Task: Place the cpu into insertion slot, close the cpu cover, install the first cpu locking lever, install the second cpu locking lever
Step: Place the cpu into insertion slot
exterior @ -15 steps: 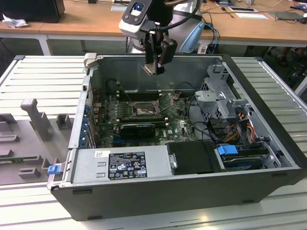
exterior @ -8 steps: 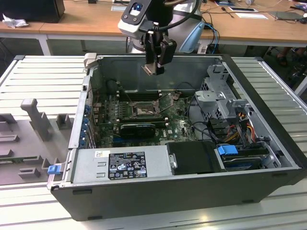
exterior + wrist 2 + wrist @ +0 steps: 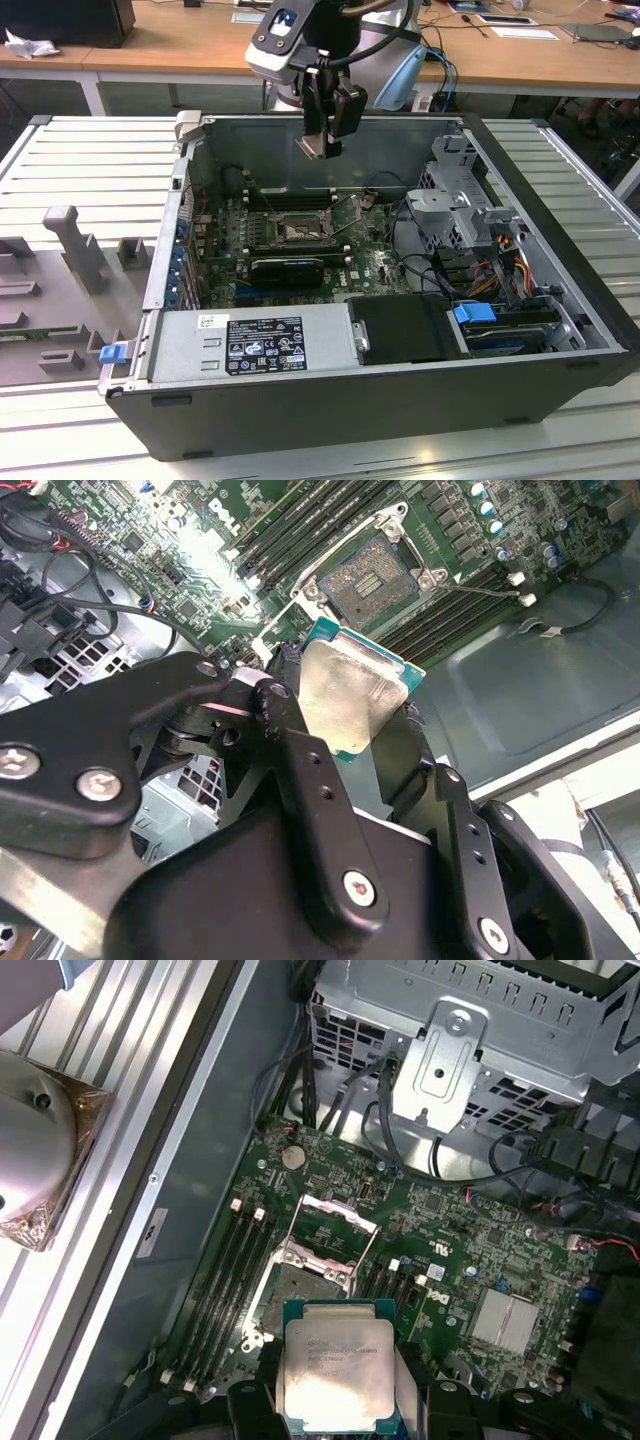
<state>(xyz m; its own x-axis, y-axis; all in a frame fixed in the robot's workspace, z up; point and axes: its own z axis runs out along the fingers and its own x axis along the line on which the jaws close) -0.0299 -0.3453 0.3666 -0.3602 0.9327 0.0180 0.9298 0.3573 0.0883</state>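
My gripper (image 3: 320,146) hangs above the back of the open computer case, shut on the cpu (image 3: 311,148). In both wrist views the cpu (image 3: 345,695) (image 3: 335,1365) is a pale silver square on a green base, pinched at two opposite edges by the black fingers (image 3: 290,730). The insertion slot (image 3: 297,232) (image 3: 365,580) (image 3: 300,1290) lies bare on the green board, below the chip and apart from it. The cpu cover (image 3: 338,1215) stands swung up at the slot's right side in the exterior view. A thin wire locking lever (image 3: 480,585) sticks out beside the slot.
Long black memory slots (image 3: 285,195) flank the socket, and a black card (image 3: 288,268) lies in front of it. A grey power supply (image 3: 260,345) fills the near side. A metal drive cage (image 3: 465,205) with loose cables stands at the exterior view's right.
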